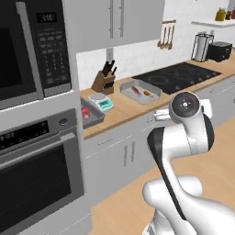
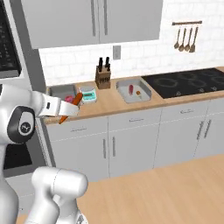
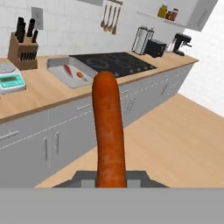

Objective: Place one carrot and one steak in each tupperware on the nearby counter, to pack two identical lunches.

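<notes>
My gripper (image 2: 69, 109) is shut on a bright orange carrot (image 2: 72, 107), held tilted in the air in front of the counter (image 2: 109, 104). In the hand view that carrot (image 3: 107, 131) rises long and close from between the fingertips. Of the two grey tupperware containers, the left tupperware (image 2: 59, 92) has a red steak (image 2: 69, 99) in it. The right tupperware (image 2: 144, 94) holds a steak (image 2: 130, 89) and a carrot (image 2: 138, 92). The right tupperware (image 3: 57, 68) with its steak (image 3: 68, 70) and carrot (image 3: 81, 75) lies ahead of the hand.
A knife block (image 2: 103, 76) and a small kitchen scale (image 2: 88, 95) stand between the containers. A black cooktop (image 2: 188, 82) lies to the right, an oven (image 1: 36, 165) and microwave (image 1: 27, 46) to the left. Wood floor (image 3: 175, 144) lies in front of the cabinets.
</notes>
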You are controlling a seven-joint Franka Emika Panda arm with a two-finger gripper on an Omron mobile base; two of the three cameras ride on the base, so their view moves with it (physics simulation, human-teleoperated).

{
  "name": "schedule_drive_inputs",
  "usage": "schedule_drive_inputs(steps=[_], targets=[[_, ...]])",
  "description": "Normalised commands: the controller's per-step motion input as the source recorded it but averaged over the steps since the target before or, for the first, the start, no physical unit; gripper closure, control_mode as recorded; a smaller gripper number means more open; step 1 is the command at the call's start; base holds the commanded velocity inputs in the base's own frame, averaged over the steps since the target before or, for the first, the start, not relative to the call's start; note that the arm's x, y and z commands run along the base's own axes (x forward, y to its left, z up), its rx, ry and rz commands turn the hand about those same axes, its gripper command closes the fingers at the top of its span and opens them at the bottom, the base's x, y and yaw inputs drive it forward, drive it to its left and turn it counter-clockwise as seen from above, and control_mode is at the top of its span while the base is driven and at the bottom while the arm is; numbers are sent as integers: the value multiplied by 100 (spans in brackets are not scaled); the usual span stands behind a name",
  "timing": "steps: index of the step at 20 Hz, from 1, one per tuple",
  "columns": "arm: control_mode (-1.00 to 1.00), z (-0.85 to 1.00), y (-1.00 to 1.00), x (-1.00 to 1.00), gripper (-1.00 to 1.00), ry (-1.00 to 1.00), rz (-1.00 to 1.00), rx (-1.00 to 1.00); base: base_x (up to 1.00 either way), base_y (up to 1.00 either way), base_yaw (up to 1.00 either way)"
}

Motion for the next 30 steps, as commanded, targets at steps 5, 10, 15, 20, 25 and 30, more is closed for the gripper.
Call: schedule_drive_inputs(steps=[5,10,15,20,25,30], targets=[[100,0,0,0,100,0,0,0,100,-42,18],[100,0,0,0,100,0,0,0,78,-22,65],[100,0,0,0,100,0,0,0,64,-9,65],[100,0,0,0,100,0,0,0,49,-19,31],[-100,-27,7,60,100,5,5,3,32,-1,2],[-100,-67,38,100,100,13,4,6,0,0,0]])
